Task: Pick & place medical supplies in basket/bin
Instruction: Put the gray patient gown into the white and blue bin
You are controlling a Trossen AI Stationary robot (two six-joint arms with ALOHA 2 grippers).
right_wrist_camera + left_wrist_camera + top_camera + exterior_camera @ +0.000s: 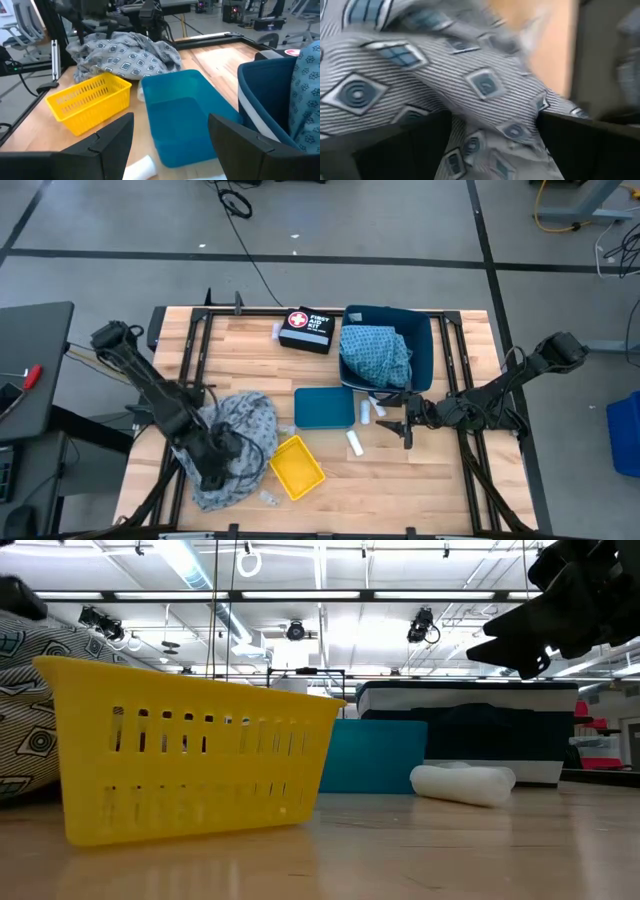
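The grey patterned cloth (245,430) lies crumpled on the table's near left, beside the small yellow basket (297,467). My left gripper (222,460) is over the cloth, open, with a ridge of cloth (490,90) below its fingers. The blue-green cloth (376,355) sits in the dark blue bin (425,350). Three white rolls (355,442) (366,412) (378,408) lie near the bin. Tiny clear packets (268,498) lie near the basket. My right gripper (405,428) hovers open above the table beside the rolls, with one roll (140,167) just below it. My left gripper comes at the grey cloth from above, and its fingers (395,150) are over a raised fold (485,125). The cloth rests on the table. Whether the fingers touch it, I cannot tell.
An open teal bin (324,407) lies between the basket and the dark blue bin. A black first-aid kit (305,328) sits at the far edge. In the low view the yellow basket (190,755) stands in front and a roll (462,783) lies behind it.
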